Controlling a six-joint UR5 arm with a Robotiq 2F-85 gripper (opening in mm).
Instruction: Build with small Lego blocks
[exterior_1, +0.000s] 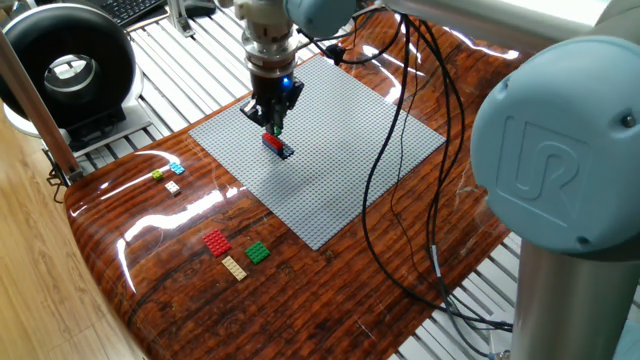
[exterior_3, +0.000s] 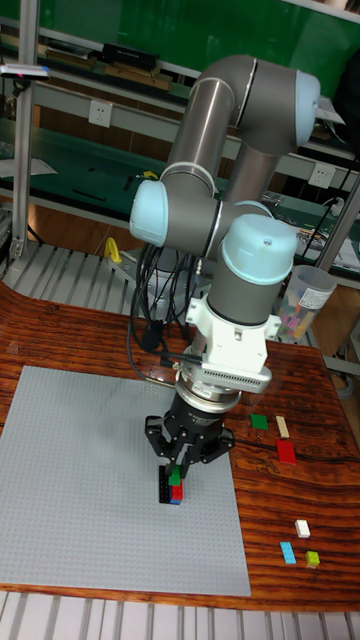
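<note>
One green brick (exterior_3: 177, 474) sits pinched between the closed fingers of the gripper (exterior_1: 273, 124) directly above the red-and-blue stack (exterior_1: 277, 146) on the grey baseplate (exterior_1: 340, 190), its long axis seemingly along the stack's, a grasp the tall fixed view shows, with spare bricks (exterior_1: 236, 253) lying well apart.

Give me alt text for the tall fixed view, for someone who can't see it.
A UR5 arm's gripper holds a green brick just above red and dark blue bricks on a grey baseplate. Loose bricks lie on the wooden table to the right.
</note>
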